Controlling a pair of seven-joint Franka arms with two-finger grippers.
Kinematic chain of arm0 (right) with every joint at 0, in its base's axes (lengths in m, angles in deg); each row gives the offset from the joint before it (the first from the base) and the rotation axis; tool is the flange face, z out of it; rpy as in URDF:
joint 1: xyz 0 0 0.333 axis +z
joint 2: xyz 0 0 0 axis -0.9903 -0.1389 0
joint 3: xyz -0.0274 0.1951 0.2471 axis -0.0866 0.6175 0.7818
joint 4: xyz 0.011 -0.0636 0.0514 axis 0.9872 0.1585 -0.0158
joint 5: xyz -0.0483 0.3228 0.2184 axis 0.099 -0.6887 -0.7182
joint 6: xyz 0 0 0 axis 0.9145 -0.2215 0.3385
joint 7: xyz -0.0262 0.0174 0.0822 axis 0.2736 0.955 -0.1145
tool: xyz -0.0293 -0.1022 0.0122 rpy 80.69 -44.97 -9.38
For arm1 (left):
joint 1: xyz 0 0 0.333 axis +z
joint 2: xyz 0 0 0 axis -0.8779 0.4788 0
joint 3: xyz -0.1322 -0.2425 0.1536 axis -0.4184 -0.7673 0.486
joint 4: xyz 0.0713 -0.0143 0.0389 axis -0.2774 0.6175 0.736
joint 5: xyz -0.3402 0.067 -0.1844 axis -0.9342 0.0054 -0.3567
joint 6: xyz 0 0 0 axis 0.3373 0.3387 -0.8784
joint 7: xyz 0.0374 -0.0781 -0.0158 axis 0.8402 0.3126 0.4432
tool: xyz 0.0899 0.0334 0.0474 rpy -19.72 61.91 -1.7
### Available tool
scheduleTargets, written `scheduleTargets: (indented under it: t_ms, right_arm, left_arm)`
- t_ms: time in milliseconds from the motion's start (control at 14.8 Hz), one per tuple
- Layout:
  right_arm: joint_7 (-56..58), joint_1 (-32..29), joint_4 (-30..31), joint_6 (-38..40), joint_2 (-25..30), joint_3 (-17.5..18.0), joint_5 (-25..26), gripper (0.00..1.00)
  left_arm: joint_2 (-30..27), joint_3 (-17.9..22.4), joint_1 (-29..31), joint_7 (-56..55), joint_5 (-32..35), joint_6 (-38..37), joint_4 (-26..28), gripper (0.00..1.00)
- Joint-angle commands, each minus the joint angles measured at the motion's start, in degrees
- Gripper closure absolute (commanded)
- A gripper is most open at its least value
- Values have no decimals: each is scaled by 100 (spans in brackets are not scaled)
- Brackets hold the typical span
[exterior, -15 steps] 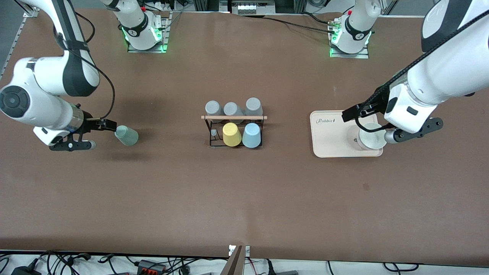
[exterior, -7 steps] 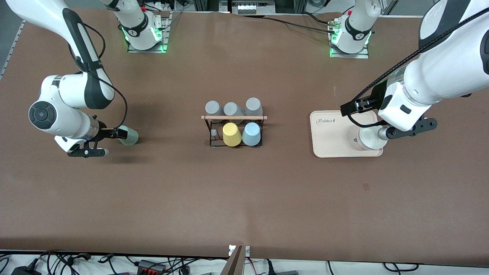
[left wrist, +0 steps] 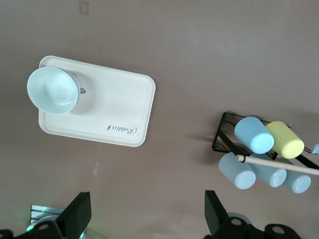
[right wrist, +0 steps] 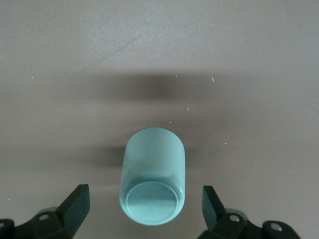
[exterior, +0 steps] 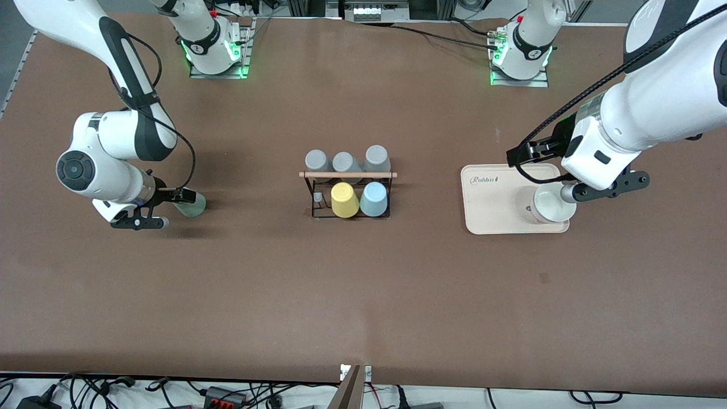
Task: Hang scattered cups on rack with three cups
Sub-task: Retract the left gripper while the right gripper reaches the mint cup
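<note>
A pale mint green cup (exterior: pixel 196 208) lies on its side on the table toward the right arm's end, with its base facing my right gripper (exterior: pixel 183 199). In the right wrist view the open fingers (right wrist: pixel 76 203) stand either side of the cup's base (right wrist: pixel 151 200), apart from it. A light blue cup (exterior: pixel 374 200) hangs on the black wire rack (exterior: pixel 313 200) beside a yellow cup (exterior: pixel 344 200). My left gripper (exterior: pixel 521 161) is open and empty above the tray's (exterior: pixel 488 213) edge. In the left wrist view its fingers (left wrist: pixel 79 214) frame bare table.
Three grey cups (exterior: pixel 344 162) hang on the rack's side farther from the front camera, under its wooden rod (exterior: pixel 347 175). A very pale cup (exterior: pixel 550 205) stands upright on the cream tray toward the left arm's end; it also shows in the left wrist view (left wrist: pixel 52 89).
My right gripper has moved in toward the mint green cup until its fingers flank the base. My left arm has shifted slightly away from the front camera over the tray.
</note>
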Motion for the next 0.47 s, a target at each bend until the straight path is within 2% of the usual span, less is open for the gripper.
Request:
scheduleTargets:
  t_ms: [0,203,339,406]
  right_arm:
    - [-84,-27,213,-255,43,12,-77,0]
    - [-84,-10,222,-334,-71,12,-77,0]
    - [-84,-10,222,-352,-133,12,-77,0]
    - [-84,-10,222,-352,-142,12,-77,0]
  left_arm:
    - [-726,-38,38,144,162,167,942,0]
    - [-1393,-20,38,301,286,807,1951,0]
    - [-1956,50,46,898,277,1168,2777,0]
    - [-2089,102,64,943,277,1213,2920,0]
